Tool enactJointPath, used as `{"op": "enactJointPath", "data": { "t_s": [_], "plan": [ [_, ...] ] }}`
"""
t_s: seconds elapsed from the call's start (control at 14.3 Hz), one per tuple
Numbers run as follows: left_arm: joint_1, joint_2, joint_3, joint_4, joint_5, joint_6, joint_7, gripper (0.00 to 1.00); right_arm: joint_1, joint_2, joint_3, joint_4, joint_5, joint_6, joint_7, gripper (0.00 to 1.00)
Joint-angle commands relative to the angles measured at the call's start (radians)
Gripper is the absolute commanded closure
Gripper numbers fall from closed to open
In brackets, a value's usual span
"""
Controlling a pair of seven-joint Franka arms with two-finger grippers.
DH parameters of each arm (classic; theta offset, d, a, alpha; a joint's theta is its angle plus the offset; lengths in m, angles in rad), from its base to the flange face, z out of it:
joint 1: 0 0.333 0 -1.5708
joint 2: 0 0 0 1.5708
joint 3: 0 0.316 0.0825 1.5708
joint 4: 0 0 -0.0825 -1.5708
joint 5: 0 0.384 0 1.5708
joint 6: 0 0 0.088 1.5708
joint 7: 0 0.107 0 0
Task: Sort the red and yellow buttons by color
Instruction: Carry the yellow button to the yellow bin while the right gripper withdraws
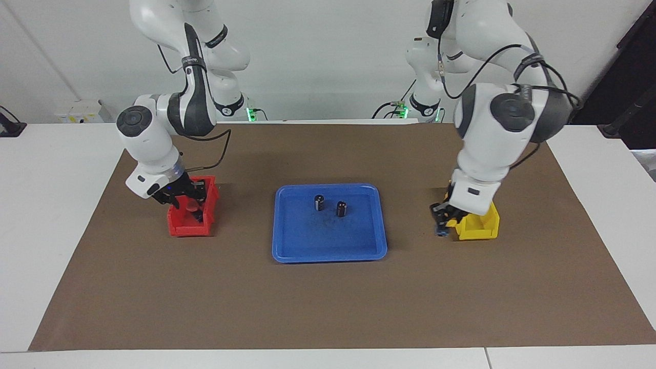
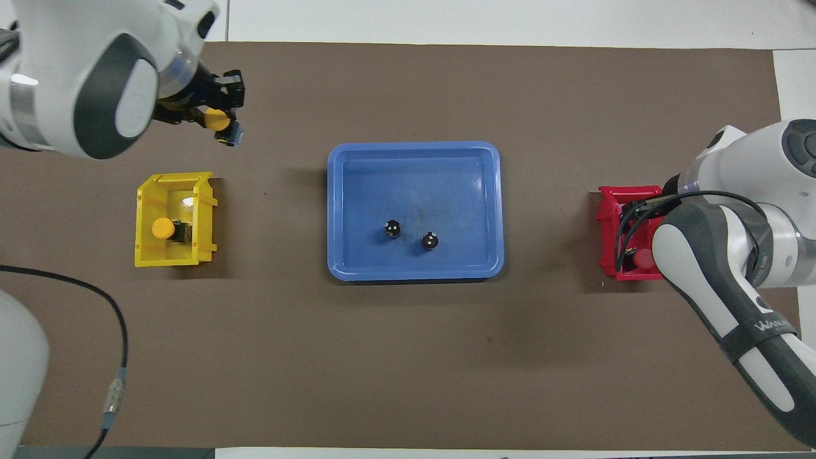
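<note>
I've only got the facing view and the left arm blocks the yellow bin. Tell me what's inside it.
Observer: From overhead, one yellow button lies in the yellow bin, on its side.
Operator: Now report what the left tool carries.
Observer: Overhead shows the left tool, raised by the yellow bin, shut on a second yellow button, with the cap plain between its fingers.

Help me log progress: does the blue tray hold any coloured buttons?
No: the blue tray holds only two small black cylinders without coloured caps.
</note>
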Motion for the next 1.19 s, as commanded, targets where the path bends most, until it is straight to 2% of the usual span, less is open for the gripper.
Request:
{"op": "enactJointPath", "data": {
  "t_s": [0.0, 0.07, 0.14, 0.21, 0.56, 0.7, 0.84, 0.98, 1.12],
  "plan": [
    [0.038, -0.137, -0.008, -0.308, -0.01, 0.208, 0.094, 0.98, 0.012, 0.004, 0.008, 0.128, 0.012, -0.133, -0.01, 0.34],
    [0.059, -0.162, -0.008, -0.369, -0.01, 0.251, 0.122, 0.99, 0.013, 0.004, 0.008, 0.164, 0.012, -0.173, -0.009, 0.33],
    [0.082, -0.174, -0.008, -0.406, -0.01, 0.278, 0.158, 0.99, 0.016, -0.002, 0.008, 0.196, 0.012, -0.216, -0.009, 0.25],
    [0.105, -0.176, -0.008, -0.413, -0.01, 0.286, 0.19, 0.99, 0.018, -0.017, 0.008, 0.217, 0.014, -0.254, -0.005, 0.01],
    [0.118, -0.216, -0.008, -0.5, -0.01, 0.298, 0.249, 0.99, 0.015, -0.143, 0.007, 0.264, 0.014, -0.443, -0.002, 0.0],
    [0.118, -0.245, -0.008, -0.561, -0.01, 0.347, 0.252, 0.99, 0.012, -0.158, 0.005, 0.285, 0.015, -0.509, -0.002, 0.0],
    [0.118, -0.265, -0.008, -0.62, -0.01, 0.4, 0.254, 0.99, 0.001, -0.162, 0.002, 0.334, 0.015, -0.548, -0.002, 0.0],
    [0.138, -0.28, -0.008, -0.663, -0.01, 0.43, 0.289, 0.99, -0.007, -0.142, 0.002, 0.43, 0.017, -0.635, -0.002, 0.0],
    [0.141, -0.291, -0.008, -0.693, -0.01, 0.454, 0.301, 0.99, -0.004, -0.062, -0.007, 0.564, 0.014, -0.727, -0.002, 0.0]
  ]
}}
